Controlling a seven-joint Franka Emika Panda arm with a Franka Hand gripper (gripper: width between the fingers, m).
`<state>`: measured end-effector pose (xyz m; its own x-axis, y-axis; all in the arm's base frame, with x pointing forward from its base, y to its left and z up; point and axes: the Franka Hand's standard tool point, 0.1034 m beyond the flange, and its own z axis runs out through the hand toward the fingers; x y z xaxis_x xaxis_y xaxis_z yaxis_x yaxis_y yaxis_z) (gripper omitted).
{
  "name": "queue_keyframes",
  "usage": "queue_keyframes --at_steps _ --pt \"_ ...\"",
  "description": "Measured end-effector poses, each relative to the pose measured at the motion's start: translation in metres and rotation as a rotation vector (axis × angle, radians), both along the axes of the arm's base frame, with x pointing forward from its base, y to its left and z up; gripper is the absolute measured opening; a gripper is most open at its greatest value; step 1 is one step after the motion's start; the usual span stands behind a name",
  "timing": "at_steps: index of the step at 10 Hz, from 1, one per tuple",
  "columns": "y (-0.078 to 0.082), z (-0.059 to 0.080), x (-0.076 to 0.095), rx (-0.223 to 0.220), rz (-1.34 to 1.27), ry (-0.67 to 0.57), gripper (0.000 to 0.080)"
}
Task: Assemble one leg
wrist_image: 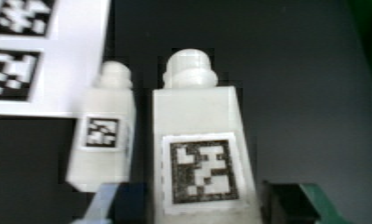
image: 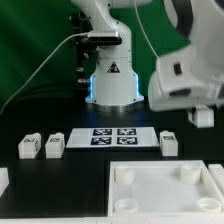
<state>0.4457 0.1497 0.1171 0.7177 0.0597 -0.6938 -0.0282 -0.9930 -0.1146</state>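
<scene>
In the wrist view one leg (wrist_image: pixel 201 150), a white block with a round peg and a square tag, stands between my fingers (wrist_image: pixel 121 205), whose dark pads press on both of its sides. My gripper (wrist_image: pixel 209 208) is shut on it. It looks much larger than a second leg (wrist_image: pixel 103 140) lying below beside the marker board (wrist_image: pixel 32 50), so it is held above the table. In the exterior view my gripper (image: pixel 203 115) hangs at the right, above and right of a leg (image: pixel 168 142). Two more legs (image: pixel 27 146) (image: pixel 53 145) stand at the left.
The marker board (image: pixel 117 137) lies mid-table. The large white panel (image: pixel 165 190) with round corner sockets lies at the front right. A white part (image: pixel 3 180) shows at the left edge. The robot base (image: pixel 112 80) stands behind.
</scene>
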Motion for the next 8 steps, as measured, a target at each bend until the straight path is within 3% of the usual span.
queue_keyframes --at_steps 1,2,4,5,7,8 --pt "-0.004 0.021 0.016 -0.011 -0.014 -0.150 0.0291" --pt "-0.004 0.037 0.011 -0.027 -0.027 -0.246 0.0291" --pt "-0.005 0.029 0.016 -0.029 -0.046 -0.416 0.0291" --pt "-0.009 0.035 0.022 -0.021 -0.039 -0.485 0.0291" --pt "-0.041 0.074 0.081 0.023 -0.010 -0.664 0.0291" --pt "-0.045 0.083 0.109 0.031 -0.032 -0.785 0.0291"
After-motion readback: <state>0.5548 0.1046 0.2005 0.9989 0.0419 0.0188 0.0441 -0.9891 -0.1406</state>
